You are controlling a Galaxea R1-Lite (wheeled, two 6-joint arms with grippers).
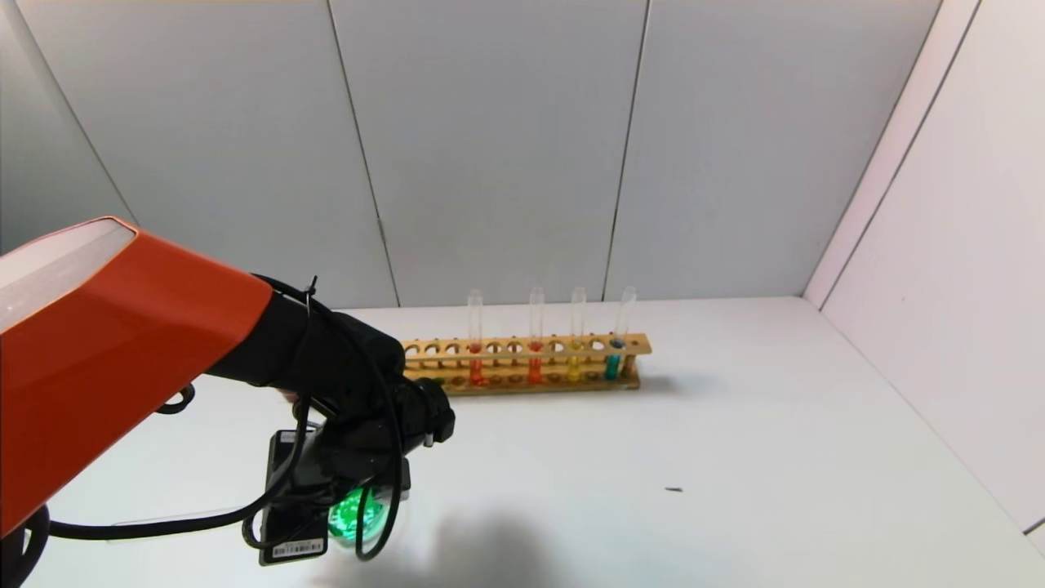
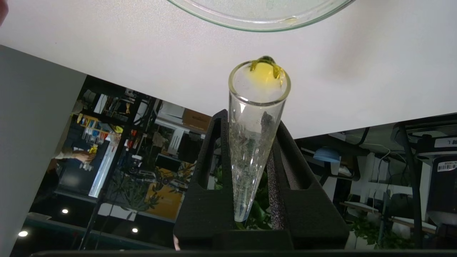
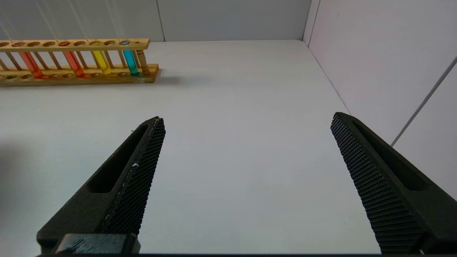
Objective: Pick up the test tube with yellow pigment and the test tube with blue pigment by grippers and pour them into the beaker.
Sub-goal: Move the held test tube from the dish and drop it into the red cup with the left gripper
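Clamped between the left gripper [image 2: 255,160], a nearly drained yellow-stained tube [image 2: 255,142] is tipped toward the beaker [image 2: 260,16] — near left on the table [image 1: 735,457]; the right gripper [image 3: 246,178] is held wide apart.

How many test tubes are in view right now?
5. Four stand in the wooden rack: two orange-red, one yellow, one blue. One nearly emptied tube is tipped in the left hand.

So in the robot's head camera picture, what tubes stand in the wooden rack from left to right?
Wooden rack: orange-red liquid glass tube → second orange-red liquid glass tube → golden-yellow liquid glass tube → teal-blue liquid glass tube.
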